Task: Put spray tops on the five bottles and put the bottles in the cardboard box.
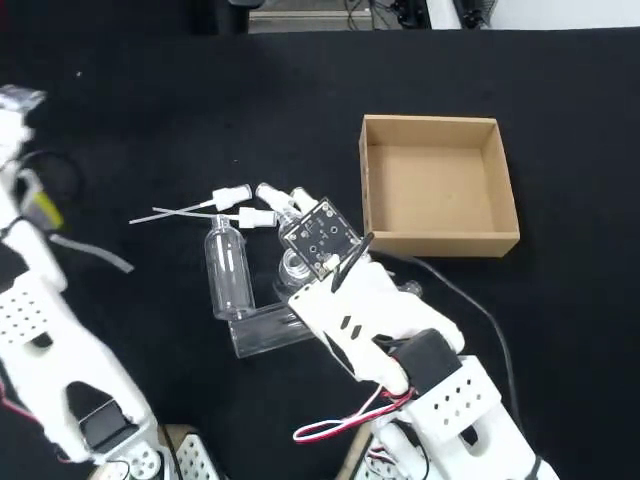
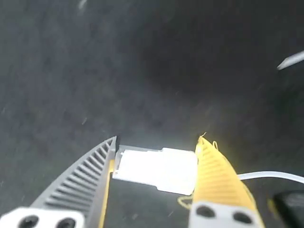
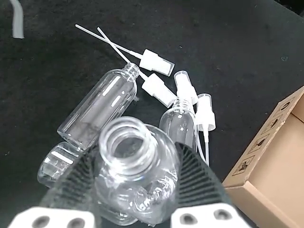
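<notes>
My right gripper (image 3: 137, 151) is clamped around a clear bottle (image 3: 127, 140). Its open neck points up at my wrist camera and it has no top on it. My left gripper (image 2: 157, 140) is closed on a white spray top (image 2: 156, 168), held across its body with the thin dip tube trailing out to one side. It hangs over bare black tabletop (image 1: 560, 100), well apart from the bottles.

I judge the task barely begun. The cardboard box (image 1: 440, 243) holds nothing, and no bottle I can see wears a top. I have yet to bring this top and bottle together, do the same for the others, and load the box.

Below the held bottle a long bottle (image 3: 99, 107) lies on its side. A second bottle (image 3: 183, 121) lies near it and a third (image 3: 54, 164) just beside my finger. I cannot make out a fifth. Four loose spray tops (image 3: 159, 89) cluster at the bottle necks, their tubes crossing. A black cable (image 1: 470, 300) runs over the tabletop in front of the box, beside my right arm. I think it could snag on the way there.
</notes>
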{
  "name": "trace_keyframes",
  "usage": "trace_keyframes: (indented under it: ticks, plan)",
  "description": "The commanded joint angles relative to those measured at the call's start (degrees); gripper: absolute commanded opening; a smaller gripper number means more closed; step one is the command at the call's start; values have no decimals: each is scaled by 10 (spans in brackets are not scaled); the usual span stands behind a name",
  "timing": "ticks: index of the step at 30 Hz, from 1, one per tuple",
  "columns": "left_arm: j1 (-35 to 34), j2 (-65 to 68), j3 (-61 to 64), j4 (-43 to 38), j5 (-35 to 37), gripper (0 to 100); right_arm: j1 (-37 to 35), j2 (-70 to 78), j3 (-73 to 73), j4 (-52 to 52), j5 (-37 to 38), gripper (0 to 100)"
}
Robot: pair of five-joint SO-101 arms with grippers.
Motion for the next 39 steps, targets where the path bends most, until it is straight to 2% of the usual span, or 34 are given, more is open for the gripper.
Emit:
trace_keyframes:
  ticks: [1, 6, 17, 23, 30, 32, 34, 39]
  plan:
    - [-75, -17, 18, 9, -96, 156, 11, -17, -4, -16, 5, 11]
    - [-125, -13, 68, 5, -198, 160, 11, -17, -4, -16, 5, 11]
    - [-133, -9, 124, 4, -200, 163, 11, -17, -4, -16, 5, 11]
    - [-136, -9, 145, 4, -200, 306, 11, -17, -4, -16, 5, 11]
    - [-161, -18, 131, 8, -200, 267, 10, -17, -6, -16, 5, 11]
    - [-176, -18, 109, 8, -165, 269, 10, -17, -7, -16, 5, 11]
    - [-189, -18, 90, 9, -98, 271, 10, -17, -7, -16, 5, 11]
    - [-224, -15, 80, 9, 168, 272, 10, -17, 0, -30, 5, 11]
